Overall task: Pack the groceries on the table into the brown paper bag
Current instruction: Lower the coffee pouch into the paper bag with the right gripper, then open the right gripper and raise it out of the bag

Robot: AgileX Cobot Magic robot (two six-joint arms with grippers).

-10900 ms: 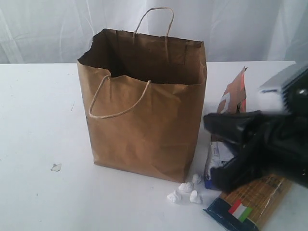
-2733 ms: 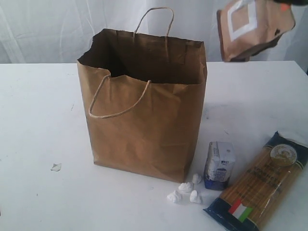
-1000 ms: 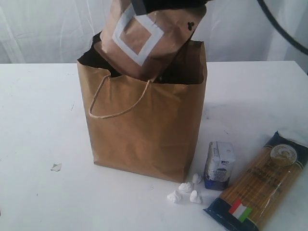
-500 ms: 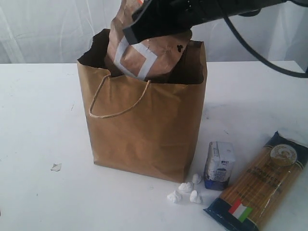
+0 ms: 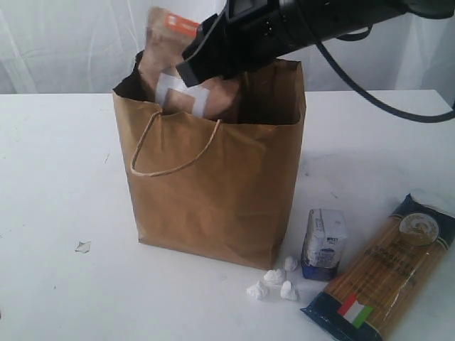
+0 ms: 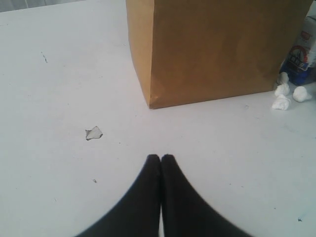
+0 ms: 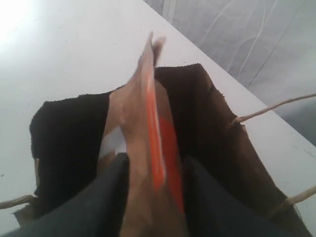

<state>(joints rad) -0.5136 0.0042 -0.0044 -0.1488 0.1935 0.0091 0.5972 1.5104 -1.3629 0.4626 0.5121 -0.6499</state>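
The brown paper bag [image 5: 213,192] stands open on the table [image 5: 57,177]. A brown-orange pouch [image 5: 178,78] sits partly inside its mouth, its top leaning out over the rim and blurred. My right gripper [image 5: 206,60] hovers over the bag mouth; in the right wrist view its jaws [image 7: 155,160] are spread, one on each side of the pouch [image 7: 148,123]. A small white-blue carton [image 5: 324,241] and a long spaghetti packet [image 5: 384,273] lie right of the bag. My left gripper [image 6: 161,157] is shut and empty, well above the table before the bag [image 6: 217,49].
Several small white lumps [image 5: 274,280] lie by the bag's front corner, next to the carton [image 6: 302,54]. A small paper scrap [image 5: 83,246] lies on the table to the left. White curtains hang behind the table.
The pouch has sunk deeper into the bag and tipped left. My right gripper's jaws have spread apart from it. The left gripper has moved lower.
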